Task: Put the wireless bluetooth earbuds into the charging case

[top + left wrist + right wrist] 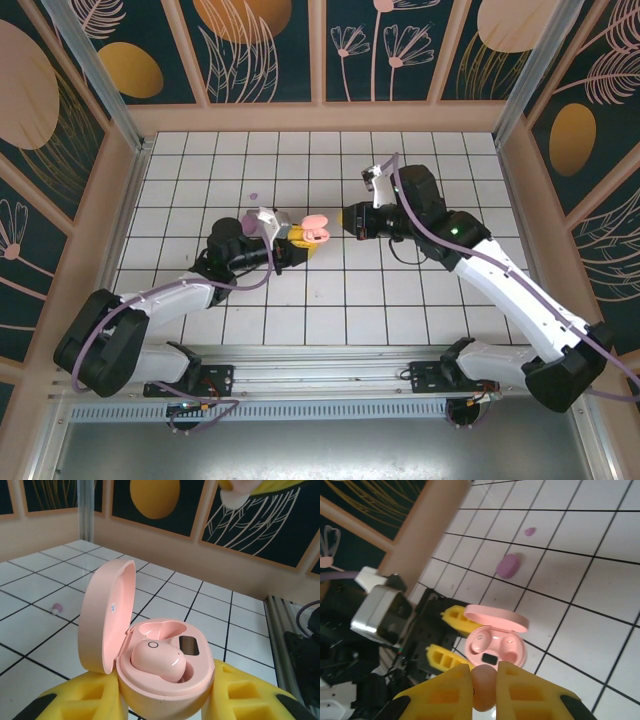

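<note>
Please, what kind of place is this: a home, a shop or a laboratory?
Probably a small robot test booth, not a home: a white tiled floor fenced by walls with printed leaf panels, aluminium posts at the corners, and the left arm and right arm bolted to a metal rail.

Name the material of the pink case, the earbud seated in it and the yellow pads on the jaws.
Pink case: likely hard plastic, smooth satin sheen on the lid. Earbud: glossier plastic, with a sharp highlight. Yellow pads: probably matte rubber or foam, moulded with recesses, no shine.
</note>
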Tool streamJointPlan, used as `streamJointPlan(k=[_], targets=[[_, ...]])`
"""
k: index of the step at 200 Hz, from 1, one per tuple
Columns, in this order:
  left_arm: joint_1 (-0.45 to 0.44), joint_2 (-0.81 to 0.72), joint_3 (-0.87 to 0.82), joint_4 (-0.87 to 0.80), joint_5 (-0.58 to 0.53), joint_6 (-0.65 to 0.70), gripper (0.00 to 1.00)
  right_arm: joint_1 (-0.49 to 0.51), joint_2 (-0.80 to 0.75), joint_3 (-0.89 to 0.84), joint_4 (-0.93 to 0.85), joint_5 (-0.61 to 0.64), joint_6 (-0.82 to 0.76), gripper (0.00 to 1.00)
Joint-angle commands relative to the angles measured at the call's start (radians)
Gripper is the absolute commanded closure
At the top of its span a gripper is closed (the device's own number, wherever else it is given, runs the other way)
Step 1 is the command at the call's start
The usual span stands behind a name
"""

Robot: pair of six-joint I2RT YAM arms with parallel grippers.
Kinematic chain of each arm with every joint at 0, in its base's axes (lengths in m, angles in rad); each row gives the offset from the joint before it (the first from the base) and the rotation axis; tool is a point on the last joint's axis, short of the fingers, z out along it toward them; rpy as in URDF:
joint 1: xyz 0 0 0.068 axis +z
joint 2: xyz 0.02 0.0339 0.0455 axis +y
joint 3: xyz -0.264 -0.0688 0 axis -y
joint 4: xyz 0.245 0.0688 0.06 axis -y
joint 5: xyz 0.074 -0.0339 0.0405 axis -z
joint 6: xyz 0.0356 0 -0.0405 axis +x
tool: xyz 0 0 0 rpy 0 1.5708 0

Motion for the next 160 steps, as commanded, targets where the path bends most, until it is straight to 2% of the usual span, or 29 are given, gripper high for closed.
streamJointPlan(k=[1,90,160], targets=[[-0.002,0.010,0.037,0.085,0.055,0.028,0.93,0.007,-0.011,-0.027,0.070,-0.072,-0.034,0.88],[-0.003,-0.021,0.039,0.074,0.091,0.073,0.93,0.008,0.079,-0.016,0.128,-0.200,-0.102,0.91],[-0.003,-0.027,0.028,0.128,0.097,0.054,0.92,0.011,0.137,0.027,0.062,-0.205,-0.159,0.91]])
